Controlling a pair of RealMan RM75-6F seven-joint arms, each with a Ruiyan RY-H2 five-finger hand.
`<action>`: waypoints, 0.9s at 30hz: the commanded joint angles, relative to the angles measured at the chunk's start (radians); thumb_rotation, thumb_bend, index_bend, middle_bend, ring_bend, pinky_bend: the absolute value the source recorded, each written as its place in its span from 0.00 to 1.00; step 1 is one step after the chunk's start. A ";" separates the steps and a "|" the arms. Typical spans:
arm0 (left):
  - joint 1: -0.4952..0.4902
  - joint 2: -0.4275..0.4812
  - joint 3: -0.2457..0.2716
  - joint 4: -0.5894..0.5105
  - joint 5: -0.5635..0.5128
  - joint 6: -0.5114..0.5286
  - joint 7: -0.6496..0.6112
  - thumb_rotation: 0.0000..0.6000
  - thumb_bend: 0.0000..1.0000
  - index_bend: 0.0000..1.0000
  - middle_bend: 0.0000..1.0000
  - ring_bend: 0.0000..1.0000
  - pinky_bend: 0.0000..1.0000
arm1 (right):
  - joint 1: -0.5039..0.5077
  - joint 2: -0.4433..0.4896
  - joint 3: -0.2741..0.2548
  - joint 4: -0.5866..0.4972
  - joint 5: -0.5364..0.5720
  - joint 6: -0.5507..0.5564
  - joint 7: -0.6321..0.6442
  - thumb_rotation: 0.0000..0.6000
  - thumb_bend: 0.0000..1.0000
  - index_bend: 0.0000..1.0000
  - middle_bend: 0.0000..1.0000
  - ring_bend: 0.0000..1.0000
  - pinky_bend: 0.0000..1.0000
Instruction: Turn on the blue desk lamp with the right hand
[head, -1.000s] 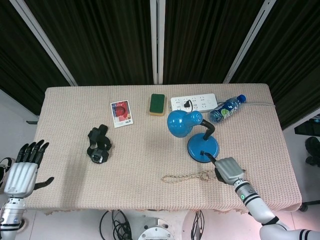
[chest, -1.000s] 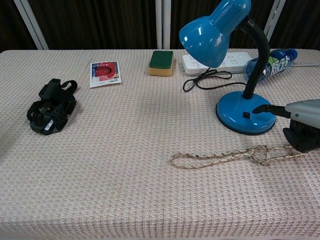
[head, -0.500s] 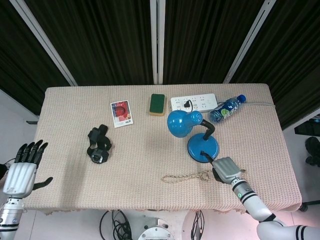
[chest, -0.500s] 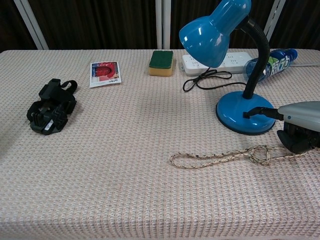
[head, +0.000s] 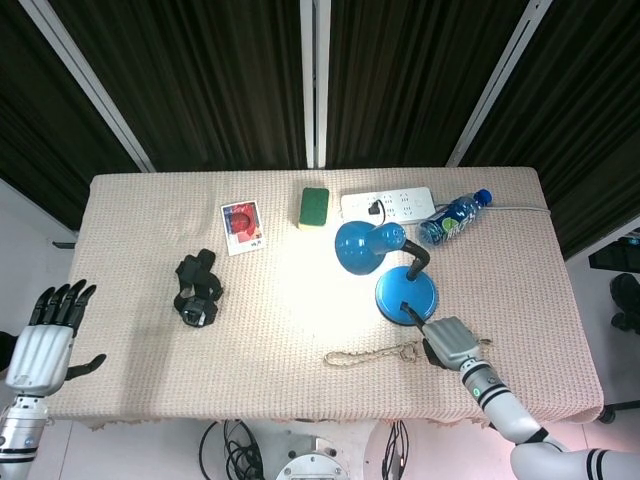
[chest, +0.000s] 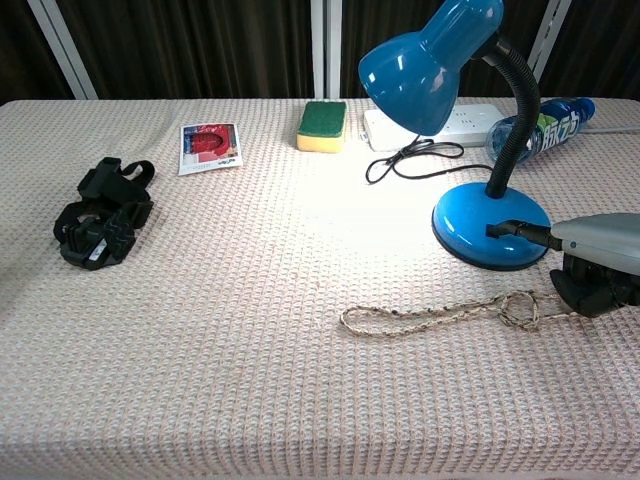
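Observation:
The blue desk lamp stands at the table's right centre, its round base (head: 410, 290) (chest: 480, 225) under a bent black neck and its shade (head: 358, 247) (chest: 430, 55) aimed left and down. A bright pool of light (chest: 370, 205) lies on the cloth below the shade. My right hand (head: 450, 342) (chest: 600, 255) sits just right of the base, one black finger (chest: 510, 230) stretched onto the switch on the base, the others curled under. My left hand (head: 45, 340) hangs beyond the table's left edge, fingers spread, holding nothing.
A knotted rope (head: 375, 354) (chest: 440, 315) lies in front of the lamp, right under my right hand. Behind the lamp are a white power strip (head: 390, 204), a water bottle (head: 455, 215) and a green sponge (head: 314, 207). Further left lie a card (head: 243, 227) and a black strap device (head: 198, 288).
The lamp has come on: a bright patch now shows on the cloth. My right hand edged left, its finger moving onto the base's switch. The left hand stayed put.

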 joint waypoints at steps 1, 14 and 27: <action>0.000 0.000 0.000 0.000 0.000 0.000 0.000 1.00 0.00 0.00 0.01 0.00 0.00 | 0.002 -0.004 -0.005 0.003 -0.002 0.002 0.001 1.00 0.78 0.00 0.94 0.86 0.85; 0.003 0.006 -0.002 -0.011 0.003 0.008 -0.001 1.00 0.00 0.00 0.01 0.00 0.00 | -0.121 0.111 -0.005 -0.090 -0.215 0.327 0.056 1.00 0.74 0.00 0.91 0.84 0.82; 0.002 -0.002 -0.002 -0.008 0.009 0.010 -0.004 1.00 0.00 0.00 0.01 0.00 0.00 | -0.409 0.170 0.014 0.139 -0.274 0.708 0.381 1.00 0.00 0.00 0.00 0.00 0.00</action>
